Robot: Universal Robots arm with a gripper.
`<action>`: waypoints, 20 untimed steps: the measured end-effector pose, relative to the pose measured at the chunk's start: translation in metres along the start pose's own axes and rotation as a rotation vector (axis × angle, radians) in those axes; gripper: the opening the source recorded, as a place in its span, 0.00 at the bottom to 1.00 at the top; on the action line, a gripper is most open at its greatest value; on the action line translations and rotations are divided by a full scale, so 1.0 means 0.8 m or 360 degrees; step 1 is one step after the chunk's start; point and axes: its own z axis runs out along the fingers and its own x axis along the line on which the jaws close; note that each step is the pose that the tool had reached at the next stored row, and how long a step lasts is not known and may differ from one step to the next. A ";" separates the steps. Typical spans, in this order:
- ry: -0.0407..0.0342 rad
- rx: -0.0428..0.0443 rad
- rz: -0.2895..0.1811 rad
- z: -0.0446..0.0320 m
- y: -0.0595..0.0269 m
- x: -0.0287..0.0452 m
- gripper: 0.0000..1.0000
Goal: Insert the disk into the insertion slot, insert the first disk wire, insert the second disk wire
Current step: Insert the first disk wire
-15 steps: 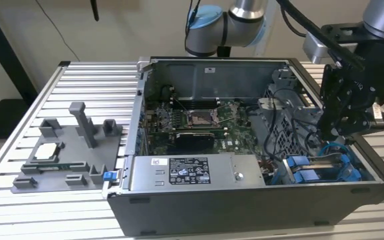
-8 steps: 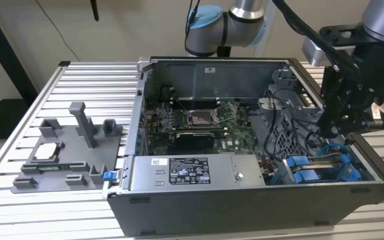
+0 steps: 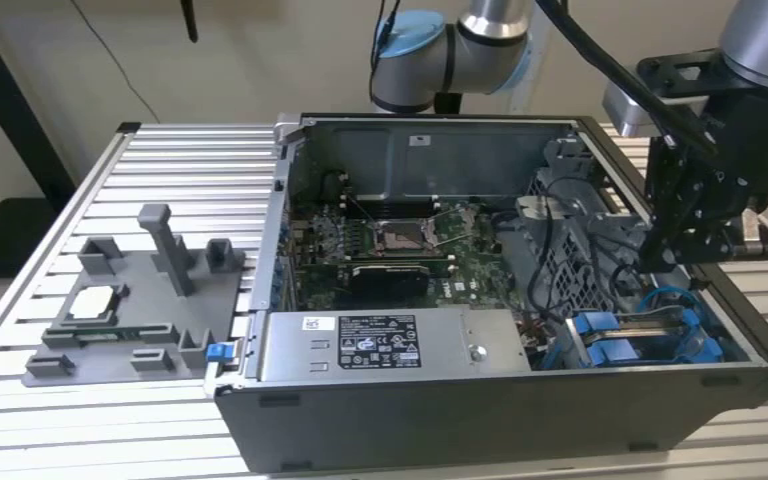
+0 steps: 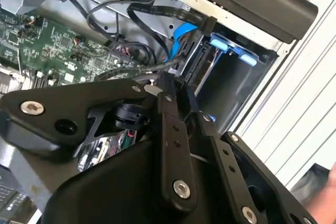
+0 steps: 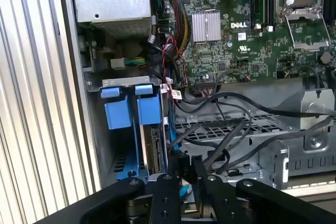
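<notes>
**Black fingers pinched on a plug at the seated disk**

Black and set close together, the fingers of the end effector nip a small dark plug, and its wire trails off across the perforated metal. The plug sits right at the rear edge of the disk. The disk stands on edge in its blue carrier inside the slot of the drive cage, with a second blue carrier just beside it. Whether the plug is fully home I cannot tell.

The exterior view gives the wider scene. The end effector hangs over the corner of the open computer case at the exterior view's right. The case lies on a slatted metal bench, with the power supply along its near side and the motherboard in the middle. A grey fixture stands on the bench at the exterior view's left.

The first wrist view looks across the board to a silver heat sink. The second wrist view catches a flat blue wire curving above the disk.
</notes>
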 end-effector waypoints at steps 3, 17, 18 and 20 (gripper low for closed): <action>0.0000 0.0000 0.0000 0.0000 0.000 0.0000 0.00; 0.0009 -0.0004 -0.0021 0.0092 -0.013 0.0026 0.00; 0.0013 -0.0005 -0.0025 0.0100 -0.014 0.0031 0.00; 0.0021 -0.0008 -0.0035 0.0117 -0.017 0.0041 0.00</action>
